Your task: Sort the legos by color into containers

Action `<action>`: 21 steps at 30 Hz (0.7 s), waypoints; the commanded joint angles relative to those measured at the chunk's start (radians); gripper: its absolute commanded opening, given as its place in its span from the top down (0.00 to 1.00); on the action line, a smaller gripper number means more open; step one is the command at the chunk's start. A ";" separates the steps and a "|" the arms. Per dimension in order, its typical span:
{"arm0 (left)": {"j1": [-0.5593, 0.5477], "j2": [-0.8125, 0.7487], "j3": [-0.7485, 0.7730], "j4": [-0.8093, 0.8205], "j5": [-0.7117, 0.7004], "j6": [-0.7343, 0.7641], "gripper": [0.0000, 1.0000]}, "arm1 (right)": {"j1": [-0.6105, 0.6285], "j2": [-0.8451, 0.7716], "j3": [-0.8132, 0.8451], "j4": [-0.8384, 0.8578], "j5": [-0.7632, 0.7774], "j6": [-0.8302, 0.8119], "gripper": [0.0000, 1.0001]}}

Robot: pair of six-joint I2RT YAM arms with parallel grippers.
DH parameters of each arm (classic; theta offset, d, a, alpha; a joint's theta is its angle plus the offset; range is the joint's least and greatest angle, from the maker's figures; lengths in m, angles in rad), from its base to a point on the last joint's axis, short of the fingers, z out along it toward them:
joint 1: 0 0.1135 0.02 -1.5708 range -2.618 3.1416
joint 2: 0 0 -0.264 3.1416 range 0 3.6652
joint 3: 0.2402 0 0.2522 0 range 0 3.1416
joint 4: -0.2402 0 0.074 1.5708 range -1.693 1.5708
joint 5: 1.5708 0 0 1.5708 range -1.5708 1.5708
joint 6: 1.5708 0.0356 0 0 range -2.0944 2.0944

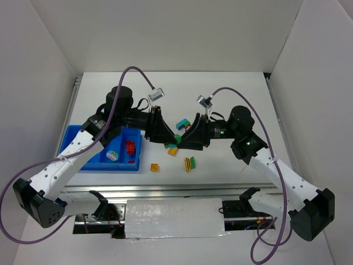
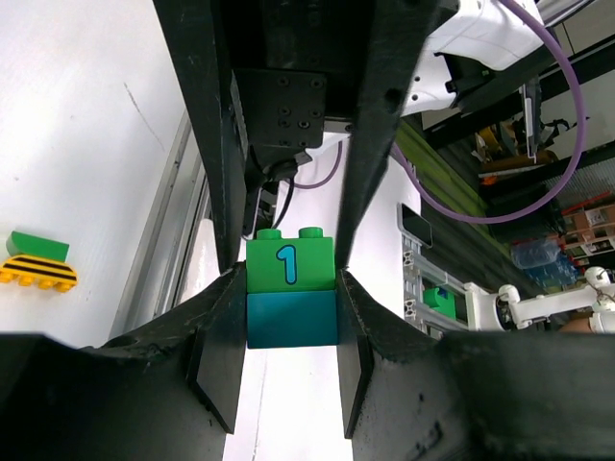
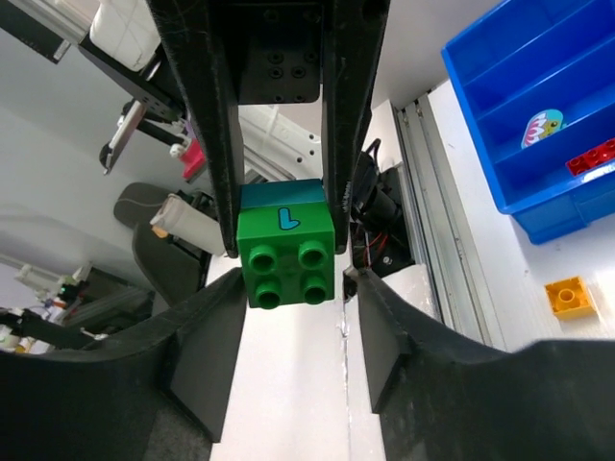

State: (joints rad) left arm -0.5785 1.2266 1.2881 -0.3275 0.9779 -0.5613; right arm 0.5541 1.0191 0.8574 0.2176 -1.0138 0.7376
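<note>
The piece in play is a green brick (image 2: 288, 264) printed with a blue numeral 1, stacked on a plain teal brick (image 2: 291, 325) of the same width. Seen from the right wrist, the green one shows four round studs on its free face. The left gripper (image 2: 291, 317) is closed on the teal brick with a pad flat against each side, and it holds the pair above the white desk (image 1: 231, 88), to the right of the blue tray (image 1: 70, 135). The right gripper (image 3: 293, 288) straddles the green brick with its jaws partly apart: one finger lies close against it and a gap shows at the other. In the tray, one pale multicoloured rounded piece (image 1: 112, 155) lies in one compartment. The red bricks (image 1: 130, 147), at least two, lie in the next compartment toward the grippers. Loose on the desk are one orange brick (image 1: 155, 167) and one striped yellow brick (image 2: 38, 274) touching one small green brick (image 2: 38, 246). One plain yellow brick (image 1: 172, 150) sits beside one half-hidden green brick (image 1: 167, 145) below the grippers.
</note>
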 commanded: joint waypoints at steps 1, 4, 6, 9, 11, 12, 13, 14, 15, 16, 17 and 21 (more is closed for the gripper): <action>-0.001 -0.022 0.004 0.084 0.033 -0.023 1.00 | 0.012 -0.001 0.011 0.063 -0.011 0.017 0.49; -0.001 -0.024 -0.010 0.108 0.053 -0.043 1.00 | 0.010 -0.010 -0.006 0.128 -0.014 0.063 0.57; -0.001 -0.026 -0.021 0.130 0.061 -0.057 1.00 | 0.012 -0.004 -0.017 0.199 -0.020 0.094 0.77; -0.001 -0.027 -0.027 0.136 0.067 -0.063 1.00 | 0.010 0.002 -0.021 0.232 -0.014 0.111 0.82; -0.001 -0.029 -0.023 0.124 0.059 -0.055 1.00 | 0.012 0.006 -0.018 0.244 -0.014 0.115 0.86; -0.001 -0.030 -0.019 0.117 0.055 -0.052 0.95 | 0.012 0.007 -0.018 0.246 -0.016 0.117 0.96; -0.003 -0.032 -0.019 0.111 0.050 -0.049 0.91 | 0.012 0.009 -0.017 0.247 -0.019 0.118 0.97; -0.001 -0.033 -0.016 0.108 0.041 -0.048 0.87 | 0.010 0.010 -0.017 0.247 -0.019 0.117 0.97; -0.003 -0.036 -0.015 0.102 0.035 -0.046 0.87 | 0.012 0.010 -0.017 0.243 -0.019 0.112 1.00; -0.001 -0.036 -0.012 0.097 0.030 -0.043 0.93 | 0.010 0.010 -0.017 0.236 -0.017 0.108 1.00; -0.003 -0.036 -0.009 0.093 0.028 -0.037 1.00 | 0.013 0.007 -0.017 0.221 -0.014 0.102 1.00; -0.001 -0.038 0.003 0.024 0.027 0.001 1.00 | 0.003 -0.019 -0.024 0.172 0.007 0.045 1.00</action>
State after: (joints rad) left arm -0.5728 1.2091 1.2697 -0.2695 0.9894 -0.6022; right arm 0.5564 1.0267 0.8330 0.3542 -1.0302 0.8242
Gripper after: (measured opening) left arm 0.485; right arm 0.433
